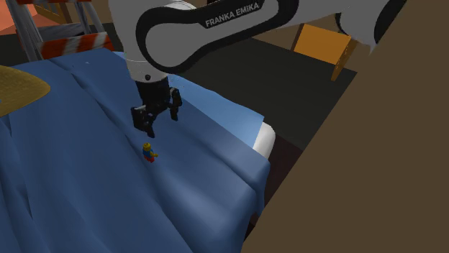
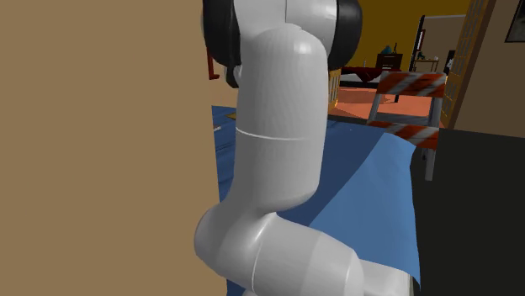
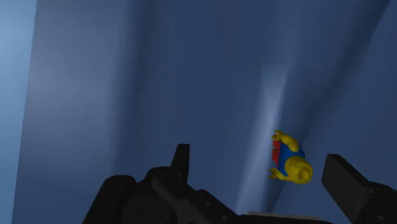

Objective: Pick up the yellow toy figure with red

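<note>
A small toy figure [image 1: 149, 152] with a yellow head and arms, a blue body and red legs stands on the blue bedcover [image 1: 86, 165]. My black gripper [image 1: 157, 119] hangs a short way above it and slightly toward the shoulder view's right, fingers apart and empty. Seen from the wrist, the figure [image 3: 289, 159] lies on the cover between the two fingers [image 3: 180, 162], closer to the other finger [image 3: 343, 178], and neither touches it.
The cover drops off at the bed's edge [image 1: 259, 154] toward the shoulder view's right, with a dark floor beyond. An orange-and-white striped barrier [image 1: 72, 44] stands behind the bed. A woven tan object [image 1: 18, 90] lies at the left.
</note>
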You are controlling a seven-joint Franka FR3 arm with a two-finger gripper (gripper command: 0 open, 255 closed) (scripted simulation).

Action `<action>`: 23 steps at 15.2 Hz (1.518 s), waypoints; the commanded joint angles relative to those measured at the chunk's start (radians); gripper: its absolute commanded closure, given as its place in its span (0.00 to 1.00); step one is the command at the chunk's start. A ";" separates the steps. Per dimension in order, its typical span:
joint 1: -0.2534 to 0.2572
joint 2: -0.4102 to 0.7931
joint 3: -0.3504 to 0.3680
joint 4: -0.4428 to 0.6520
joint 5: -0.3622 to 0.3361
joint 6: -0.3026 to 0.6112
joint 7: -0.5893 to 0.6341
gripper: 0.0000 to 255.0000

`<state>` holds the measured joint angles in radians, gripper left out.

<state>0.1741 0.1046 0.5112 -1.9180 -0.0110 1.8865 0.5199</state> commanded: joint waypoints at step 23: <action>0.081 0.242 0.006 0.117 -0.119 0.077 0.101 1.00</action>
<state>0.2562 0.3443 0.5184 -1.8016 -0.1292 1.9643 0.6218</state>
